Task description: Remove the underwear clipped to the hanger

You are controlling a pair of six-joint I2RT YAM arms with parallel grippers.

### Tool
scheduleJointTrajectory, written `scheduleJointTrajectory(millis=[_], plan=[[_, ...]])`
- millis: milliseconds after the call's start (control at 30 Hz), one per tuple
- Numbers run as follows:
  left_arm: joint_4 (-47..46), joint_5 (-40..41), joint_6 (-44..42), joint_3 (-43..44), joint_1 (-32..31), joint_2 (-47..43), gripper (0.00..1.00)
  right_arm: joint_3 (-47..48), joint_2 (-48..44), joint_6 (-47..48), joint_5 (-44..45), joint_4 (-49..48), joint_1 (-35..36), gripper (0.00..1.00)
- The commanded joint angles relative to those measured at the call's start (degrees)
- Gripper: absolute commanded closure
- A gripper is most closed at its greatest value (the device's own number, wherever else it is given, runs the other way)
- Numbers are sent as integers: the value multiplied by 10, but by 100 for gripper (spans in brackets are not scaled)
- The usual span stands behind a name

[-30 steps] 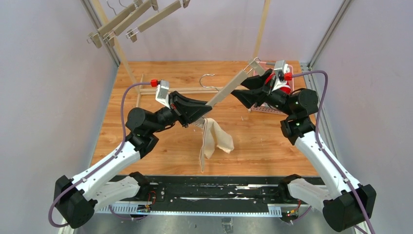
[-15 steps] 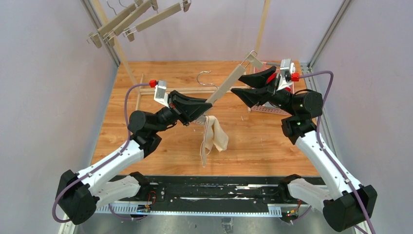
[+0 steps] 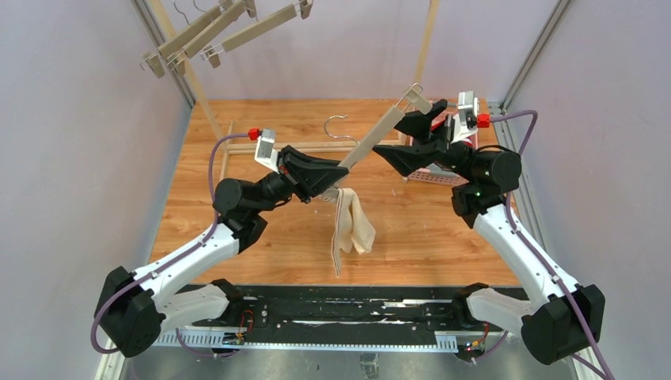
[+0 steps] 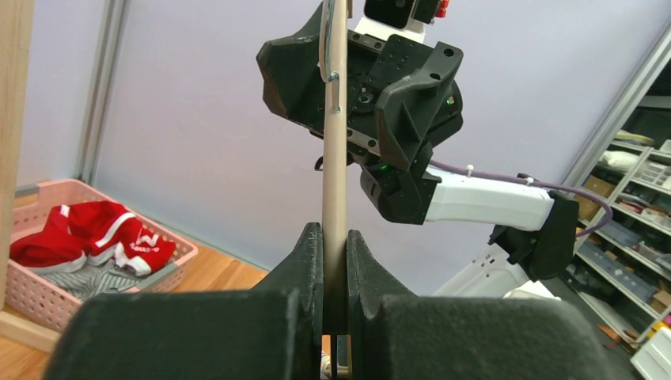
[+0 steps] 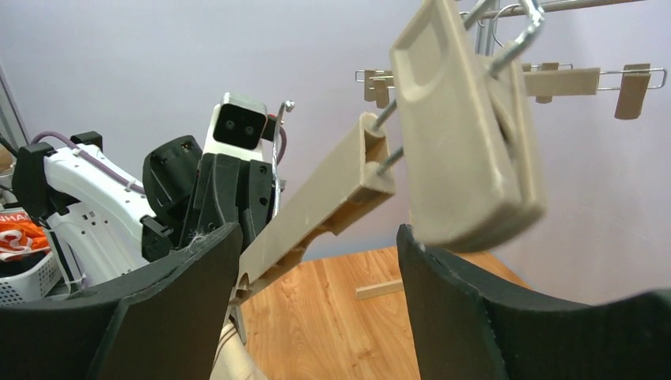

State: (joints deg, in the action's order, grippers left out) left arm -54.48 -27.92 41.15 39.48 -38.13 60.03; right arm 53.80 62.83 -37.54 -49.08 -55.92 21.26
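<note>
A beige clip hanger (image 3: 376, 133) slants up across the middle of the table. My left gripper (image 3: 336, 176) is shut on its bar (image 4: 335, 158) near the lower end. The cream underwear (image 3: 352, 226) hangs from the lower clip just below that grip. My right gripper (image 3: 388, 136) stands open beside the hanger's upper end. In the right wrist view the upper clip (image 5: 467, 134) sits just above the right finger, and the bar (image 5: 316, 214) crosses between the jaws. The clip holds no cloth. Red underwear (image 4: 87, 233) and grey underwear (image 4: 87, 281) lie in a pink basket (image 4: 24, 293).
The pink basket (image 3: 435, 180) sits at the back right, partly under my right arm. Empty clip hangers (image 3: 214, 36) hang on a rail at the upper left. A wooden rack base (image 3: 237, 146) and a post (image 3: 427, 39) stand at the back.
My right jaws have spread wider around the hanger's upper end. The hanger's upper end has risen a little, and the cream underwear has swung slightly under the left grip.
</note>
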Motion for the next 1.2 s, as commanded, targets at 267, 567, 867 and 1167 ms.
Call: scheduleJointTrajectory(millis=[267, 567, 867, 1167], plan=[[-210, -26, 93, 17, -15, 94, 100, 49, 31, -32, -12, -72, 14, 62], [-148, -17, 57, 30, -15, 71, 100, 35, 9, 5, 8, -25, 15, 99], [-64, -9, 14, 27, -15, 33, 47, 36, -6, -12, 17, -29, 15, 99], [94, -37, -107, 2, -15, -41, 25, 39, -22, -21, 27, -24, 15, 99]])
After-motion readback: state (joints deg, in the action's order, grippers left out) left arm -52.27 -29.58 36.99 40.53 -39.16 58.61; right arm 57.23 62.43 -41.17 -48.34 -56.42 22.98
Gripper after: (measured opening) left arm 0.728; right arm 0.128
